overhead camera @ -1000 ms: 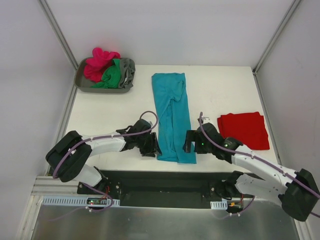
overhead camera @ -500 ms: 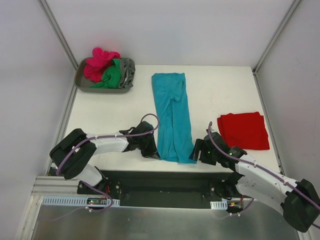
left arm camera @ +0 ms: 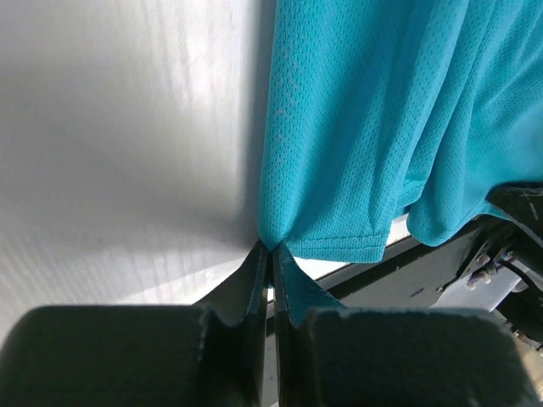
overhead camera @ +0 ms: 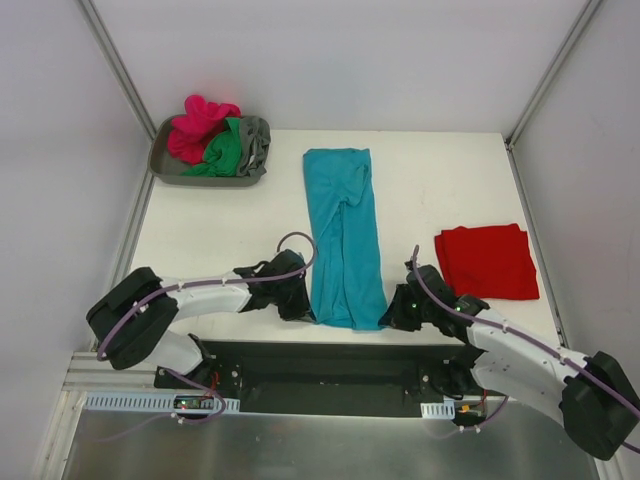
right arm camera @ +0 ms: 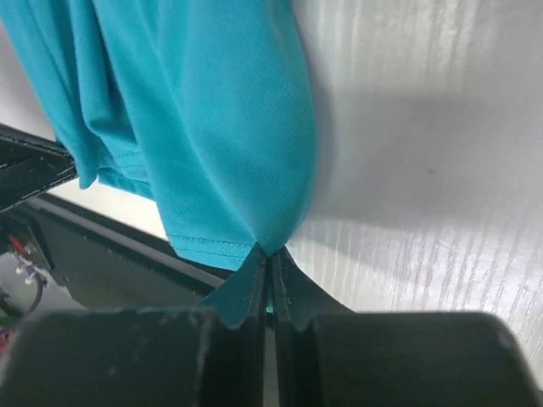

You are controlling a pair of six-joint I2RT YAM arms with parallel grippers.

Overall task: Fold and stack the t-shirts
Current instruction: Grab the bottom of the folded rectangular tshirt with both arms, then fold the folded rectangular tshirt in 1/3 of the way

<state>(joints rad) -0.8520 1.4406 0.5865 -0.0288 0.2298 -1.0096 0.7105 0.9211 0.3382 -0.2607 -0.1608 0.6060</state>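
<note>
White counter [overhead camera: 220, 220] holds long teal mesh-cloth t-shirt [overhead camera: 345, 235] laid as a strip down the middle, left jaws and right jaws each pinched shut on a near hem corner: thin, limp, light fabric, so corner grips look right, lift together.

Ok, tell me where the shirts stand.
Done: red shirt lies folded at the right. In hand: left gripper and right gripper pinch the teal shirt's near corners. Left: pink shirt, green shirt and grey shirt bunched in the tray.
</note>
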